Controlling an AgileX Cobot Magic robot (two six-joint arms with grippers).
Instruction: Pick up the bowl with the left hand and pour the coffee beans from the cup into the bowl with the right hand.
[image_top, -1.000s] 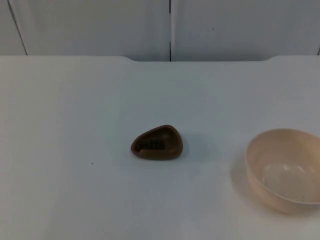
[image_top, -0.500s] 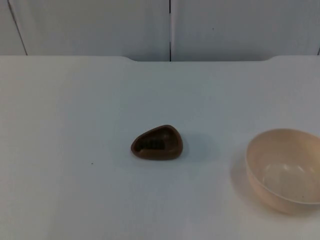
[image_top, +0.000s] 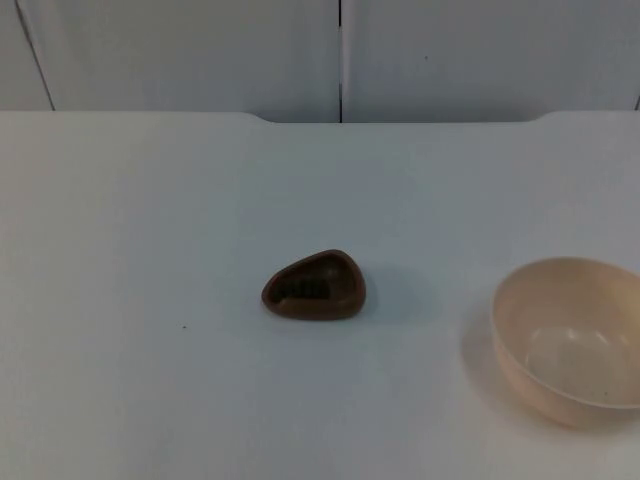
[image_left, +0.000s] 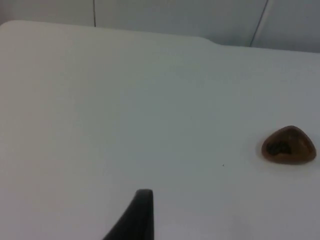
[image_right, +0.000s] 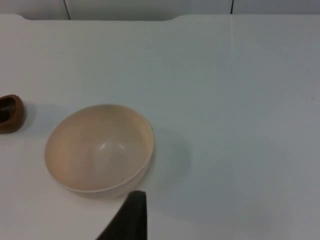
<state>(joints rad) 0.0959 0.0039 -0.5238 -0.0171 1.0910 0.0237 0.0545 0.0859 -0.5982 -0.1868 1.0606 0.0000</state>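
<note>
The bowl (image_top: 568, 338), cream and empty, sits nearest, at the lower right of the top view. It looks light, stiff and smooth, so likely slippery; its thin rim seems the best place to pinch. Further back, near the middle of the table (image_top: 150, 250), stands the small brown cup (image_top: 314, 285), rounded-triangular, with dark beans (image_top: 310, 288) inside; probably light, and best gripped across its walls. Both sit well apart. The left pincer (image_left: 142, 210) and right pincer (image_right: 131, 215) hang over the table; I cannot tell whether either is spread.
</note>
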